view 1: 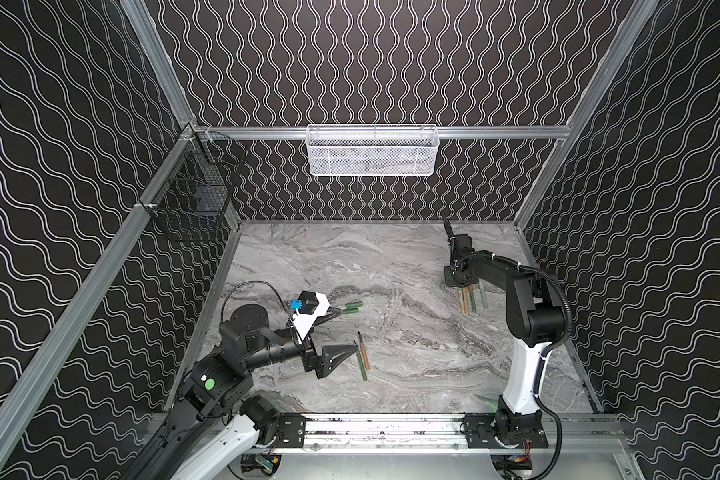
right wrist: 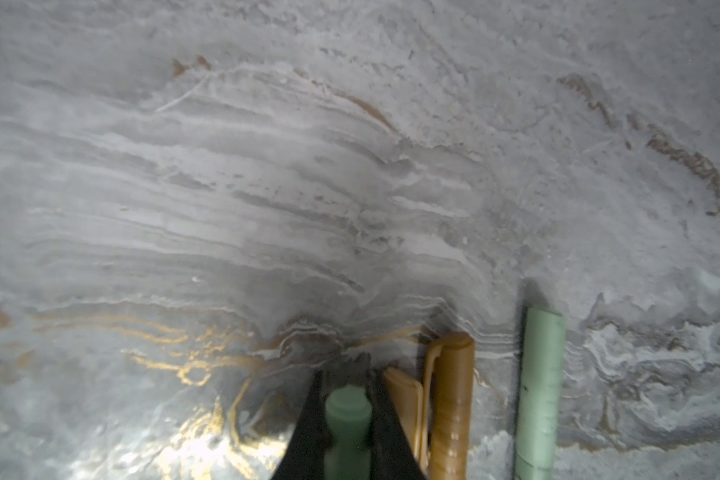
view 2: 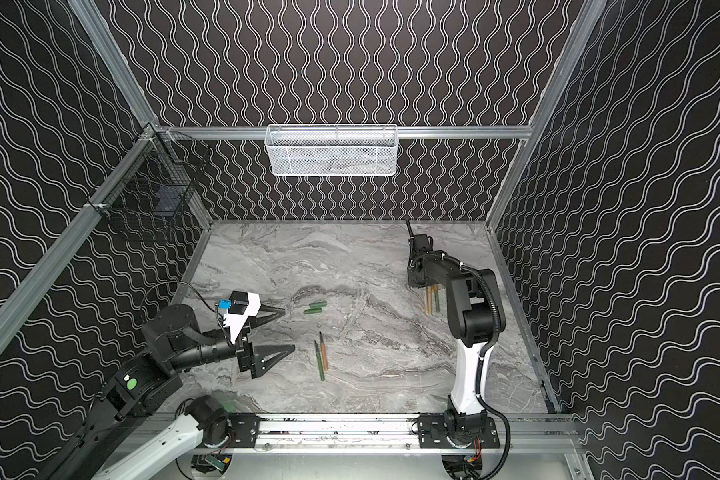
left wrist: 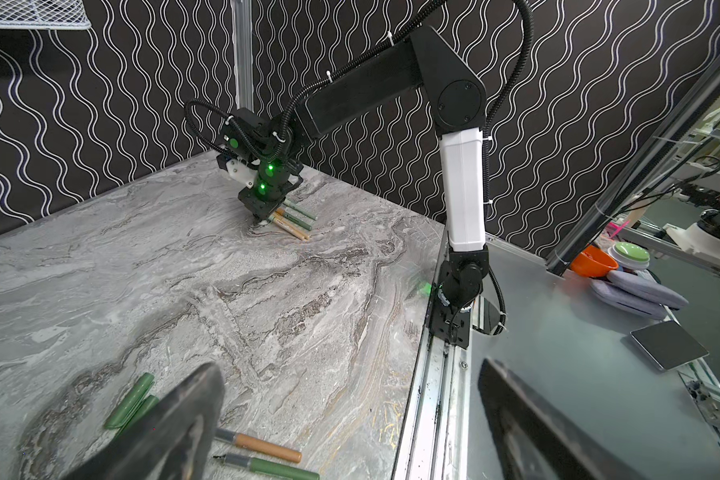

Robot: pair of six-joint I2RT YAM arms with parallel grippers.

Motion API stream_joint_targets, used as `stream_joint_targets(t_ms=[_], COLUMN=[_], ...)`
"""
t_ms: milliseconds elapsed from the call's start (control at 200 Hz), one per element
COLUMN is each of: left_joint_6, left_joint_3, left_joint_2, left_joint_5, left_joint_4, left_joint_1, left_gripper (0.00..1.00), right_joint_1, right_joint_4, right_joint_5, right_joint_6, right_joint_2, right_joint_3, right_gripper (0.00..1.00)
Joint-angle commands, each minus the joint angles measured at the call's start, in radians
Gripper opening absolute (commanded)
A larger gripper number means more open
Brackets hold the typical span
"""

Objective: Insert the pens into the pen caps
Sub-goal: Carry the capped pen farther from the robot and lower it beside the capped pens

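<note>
Lab: aluminium frame [view 1: 495, 132], rail-mounted arms [view 1: 524, 374]

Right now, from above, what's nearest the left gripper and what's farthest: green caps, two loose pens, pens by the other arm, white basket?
1. green caps (farther back) and two loose pens (nearer the front), both by the left gripper: too close to call.
2. pens by the other arm, far right.
3. white basket, on the back wall.

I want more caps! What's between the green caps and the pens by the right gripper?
Nothing: just bare table between the green caps and pens, in both top views.
</note>
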Motion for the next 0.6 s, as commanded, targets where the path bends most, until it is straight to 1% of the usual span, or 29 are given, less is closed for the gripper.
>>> stream_joint_targets(t_ms=[0, 75, 175, 260, 355, 596], left_joint_6=[0.009, 0.009, 0.009, 0.008, 0.007, 0.009], left_joint_3=[0.003, 0.003, 0.000, 0.000, 0.000, 0.000], left_joint_2=[0.006, 0.004, -0.003, -0.004, -0.004, -0.007], left_joint_5=[-0.005, -0.006, -0.010, -0.010, -0.009, -0.013], left_joint_4=[0.021, 0.020, 0.020, 0.020, 0.021, 0.018], left_joint_1=[0.000, 0.000, 0.000, 0.000, 0.000, 0.000], left_gripper=[0.99, 0.99, 0.99, 0.99, 0.99, 0.99], right_joint_1=[-0.002, -0.002, -0.002, -0.002, -0.002, 0.003], right_joint_4=[-0.103, -0.107, -0.101, -0.097, -0.101, -0.124], right_joint_5=[0.002, -0.007, -0.018, -0.014, -0.010, -0.014], right_joint_6=[-0.011, -0.006, 0.000, 0.003, 0.004, 0.009], right_joint_2=[0.012, 0.009, -0.006, -0.013, -0.019, -0.050], right_joint_3=[-0.016, -0.016, -0.023, -0.028, -0.024, -0.002], right_gripper=[0.14, 0.16, 0.23, 0.27, 0.29, 0.31])
